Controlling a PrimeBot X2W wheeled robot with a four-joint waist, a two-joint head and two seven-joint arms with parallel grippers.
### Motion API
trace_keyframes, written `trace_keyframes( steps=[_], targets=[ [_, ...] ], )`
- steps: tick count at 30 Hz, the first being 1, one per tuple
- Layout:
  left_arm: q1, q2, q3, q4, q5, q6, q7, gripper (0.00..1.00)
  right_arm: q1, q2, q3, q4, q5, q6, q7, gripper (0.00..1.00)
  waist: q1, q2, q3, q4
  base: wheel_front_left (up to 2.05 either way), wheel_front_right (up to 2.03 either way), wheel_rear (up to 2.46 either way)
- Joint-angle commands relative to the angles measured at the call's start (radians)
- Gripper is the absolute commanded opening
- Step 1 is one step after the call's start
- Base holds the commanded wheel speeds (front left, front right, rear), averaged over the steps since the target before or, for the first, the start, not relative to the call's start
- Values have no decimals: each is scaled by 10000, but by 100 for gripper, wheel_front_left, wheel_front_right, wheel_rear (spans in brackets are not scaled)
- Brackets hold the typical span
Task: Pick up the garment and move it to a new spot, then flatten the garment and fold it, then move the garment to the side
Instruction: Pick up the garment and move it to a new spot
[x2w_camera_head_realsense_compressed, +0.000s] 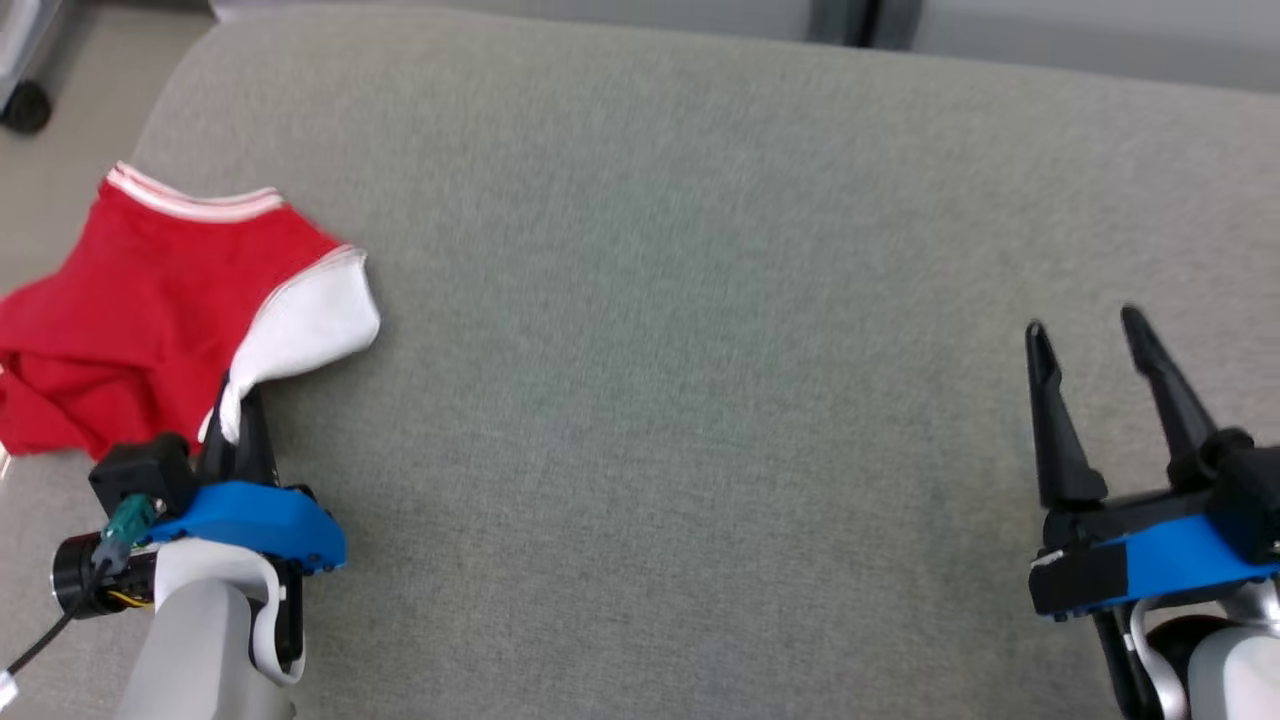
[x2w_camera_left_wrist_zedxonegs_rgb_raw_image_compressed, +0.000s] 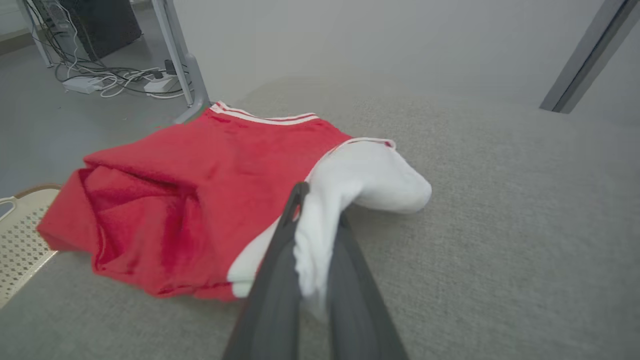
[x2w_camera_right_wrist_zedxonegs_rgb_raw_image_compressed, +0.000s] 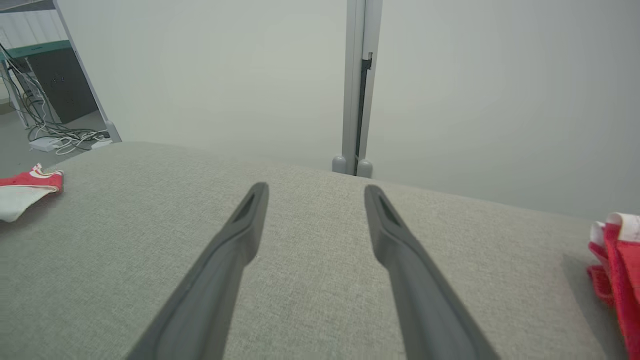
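Grey padded surface (x2w_camera_head_realsense_compressed: 700, 300) under both grippers. Red shirt (x2w_camera_head_realsense_compressed: 140, 300) bunched just past the left gripper (x2w_camera_head_realsense_compressed: 238, 415), white sleeve (x2w_camera_left_wrist_zedxonegs_rgb_raw_image_compressed: 370, 175) pinched tight between its fingers (x2w_camera_left_wrist_zedxonegs_rgb_raw_image_compressed: 277, 280). Right gripper (x2w_camera_head_realsense_compressed: 1083, 325) spread wide, holding nothing, well apart from the shirt. Lift slowly and high enough to stop dragging; keep the pinch tight.

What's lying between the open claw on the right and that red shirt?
Nothing; in the head view, the grey surface between the right gripper and the red garment is bare.

Grey cushion (x2w_camera_head_realsense_compressed: 700, 300), floor cables (x2w_camera_left_wrist_zedxonegs_rgb_raw_image_compressed: 117, 80)
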Motion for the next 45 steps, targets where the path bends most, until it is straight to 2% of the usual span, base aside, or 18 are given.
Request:
trace_keyframes(
  steps=[1, 6, 14, 19, 26, 34, 35, 36, 37, 41, 45],
  targets=[
    [168, 41, 1, -210, 114, 7, -23, 0, 161, -16, 17, 75, 87, 1, -63, 100, 2, 1, -542, -452, 0, 0, 0],
    [1064, -174, -275, -1492, 466, -44, -24, 0, 589, -7, 303, 399, 308, 1, -189, 100, 2, 1, -1323, -963, 0, 0, 0],
    [1551, -461, -1655, -3033, 852, -525, 566, 0, 996, -5, 514, 869, 785, 1, -485, 100, 2, 1, -1846, -2131, 0, 0, 0],
    [1016, -659, -2781, -3768, 861, -808, 1029, 0, 782, -6, 591, 1022, 989, 1, -685, 100, 2, 1, -1531, -3099, 0, 0, 0],
    [61, -844, -4656, -4270, 754, -963, 1365, 0, 502, 3, 457, 1234, 1428, 3, -1125, 100, 2, 1, -484, -4173, 0, 0, 0],
    [-227, -941, -6698, -3897, -49, -993, 1457, 0, 310, -1, 457, 1744, 1822, 3, -1612, 100, 2, 1, 60, -4531, 0, 0, 0],
    [-253, -929, -6871, -3848, -153, -979, 1336, 5, 268, -1, 436, 1802, 1833, 1, -1640, 100, 2, 1, 36, -4493, 0, 0, 0],
    [-272, -899, -7023, -3805, -255, -980, 1218, 95, 227, -1, 427, 1839, 1827, 3, -1678, 100, 2, 1, -4, -4443, 0, 0, 0],
    [-308, -877, -7184, -3807, -312, -980, 1079, 100, 201, -1, 409, 1871, 1807, 3, -1696, 100, 2, 1, -68, -4365, 0, 0, 0],
    [-392, -698, -7427, -3975, -397, -979, 592, 100, 201, -1, 294, 1959, 1702, 3, -1695, 100, 2, 1, -425, -3942, 0, 0, 0],
    [-313, -502, -7226, -4343, -349, -816, 338, 100, 234, -2, 171, 1885, 1526, 3, -1548, 100, 2, 1, -815, -3455, 0, 0, 0]
  ],
)
